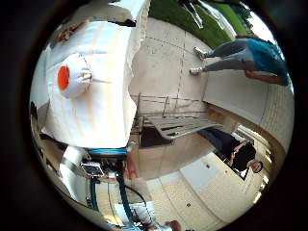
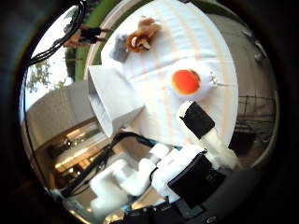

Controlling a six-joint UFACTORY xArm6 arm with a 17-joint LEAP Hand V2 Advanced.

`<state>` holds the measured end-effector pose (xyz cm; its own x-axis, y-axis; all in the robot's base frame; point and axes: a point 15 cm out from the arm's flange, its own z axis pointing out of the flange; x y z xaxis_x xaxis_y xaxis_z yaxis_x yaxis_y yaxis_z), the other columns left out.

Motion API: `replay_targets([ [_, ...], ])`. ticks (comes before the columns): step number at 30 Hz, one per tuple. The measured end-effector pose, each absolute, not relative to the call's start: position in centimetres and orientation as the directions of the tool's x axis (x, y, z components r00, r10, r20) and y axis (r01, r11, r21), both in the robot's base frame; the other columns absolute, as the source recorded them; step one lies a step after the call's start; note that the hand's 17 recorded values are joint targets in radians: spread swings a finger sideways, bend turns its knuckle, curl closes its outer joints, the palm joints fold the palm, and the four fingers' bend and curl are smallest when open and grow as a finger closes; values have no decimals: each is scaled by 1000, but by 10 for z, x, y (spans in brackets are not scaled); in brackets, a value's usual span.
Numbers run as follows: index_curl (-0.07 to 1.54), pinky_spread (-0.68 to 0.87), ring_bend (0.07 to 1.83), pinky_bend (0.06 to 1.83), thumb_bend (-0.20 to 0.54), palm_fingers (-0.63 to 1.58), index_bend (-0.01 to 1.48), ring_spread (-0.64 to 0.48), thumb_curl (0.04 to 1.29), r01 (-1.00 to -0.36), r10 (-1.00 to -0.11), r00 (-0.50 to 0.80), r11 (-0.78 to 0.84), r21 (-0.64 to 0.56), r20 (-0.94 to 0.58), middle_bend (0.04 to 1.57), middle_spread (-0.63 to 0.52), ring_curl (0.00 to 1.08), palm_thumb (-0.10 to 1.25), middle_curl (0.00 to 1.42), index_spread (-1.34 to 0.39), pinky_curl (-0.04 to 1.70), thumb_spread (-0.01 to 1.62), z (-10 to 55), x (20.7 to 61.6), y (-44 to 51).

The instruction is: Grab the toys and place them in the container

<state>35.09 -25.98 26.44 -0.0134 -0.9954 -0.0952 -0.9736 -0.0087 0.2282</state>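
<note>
A white plush toy with a round orange patch (image 2: pixel 187 82) lies on the white striped tablecloth (image 2: pixel 154 93), well clear of the hand and not touched by it. Farther across the cloth from this toy, near the table's far edge, a brown and white plush animal (image 2: pixel 142 37) lies on its side, and a small grey toy (image 2: pixel 120 49) sits just beside it, touching or nearly touching. The white container (image 2: pixel 110 98) stands on the same cloth to one side of the orange-patched toy, between it and the table's edge, upright so its open mouth faces up. The hand (image 2: pixel 187 158) hangs above the table edge nearest the orange-patched toy; one black-padded finger (image 2: pixel 197 120) reaches out straight toward that toy and the others lie loosely extended, grasping nothing. Beyond the table, past the cloth's hanging edge, a metal bench (image 1: pixel 180 126) stands on pale paving.
</note>
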Motion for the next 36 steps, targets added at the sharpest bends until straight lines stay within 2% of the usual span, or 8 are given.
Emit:
replay_targets([
  [6, 258, 398, 375, 566, -27, 135, 172, 279, 350, -959, -993, 24, -56, 276, -115, 188, 42, 324, 642, 334, -132, 212, 1204, 200, 341, -232],
  [14, 268, 409, 412, 542, -25, 257, 172, 281, 346, -947, -997, 51, -67, 315, -56, 199, 25, 327, 633, 341, -65, 194, 1187, 169, 332, -228],
  [17, 261, 421, 520, 567, -23, 481, 158, 276, 349, -942, -996, 76, -86, 323, -43, 240, -12, 343, 640, 355, -68, 178, 1175, 169, 334, -225],
  [19, 247, 423, 667, 659, -14, 822, 140, 240, 354, -936, -995, 98, -104, 337, -36, 357, -49, 383, 665, 397, -116, 197, 1170, 169, 335, -221],
  [20, 247, 423, 667, 659, -14, 822, 140, 240, 354, -926, -992, 126, -127, 355, -24, 357, -49, 383, 665, 397, -116, 197, 1170, 169, 336, -217],
  [22, 214, 416, 895, 752, 25, 1240, 131, 190, 378, -920, -989, 142, -143, 364, -28, 559, -77, 439, 761, 470, -183, 201, 1156, 172, 336, -210],
  [28, 295, 356, 1180, 1165, 47, 1159, 345, 35, 470, -923, -990, 135, -139, 359, -39, 900, -158, 651, 937, 692, -385, 401, 1127, 215, 325, -193],
  [36, 430, 253, 1301, 1390, 7, 987, 602, -59, 546, -941, -970, 240, -244, 234, -45, 1071, -204, 756, 975, 852, -572, 563, 1135, 333, 330, -114],
])
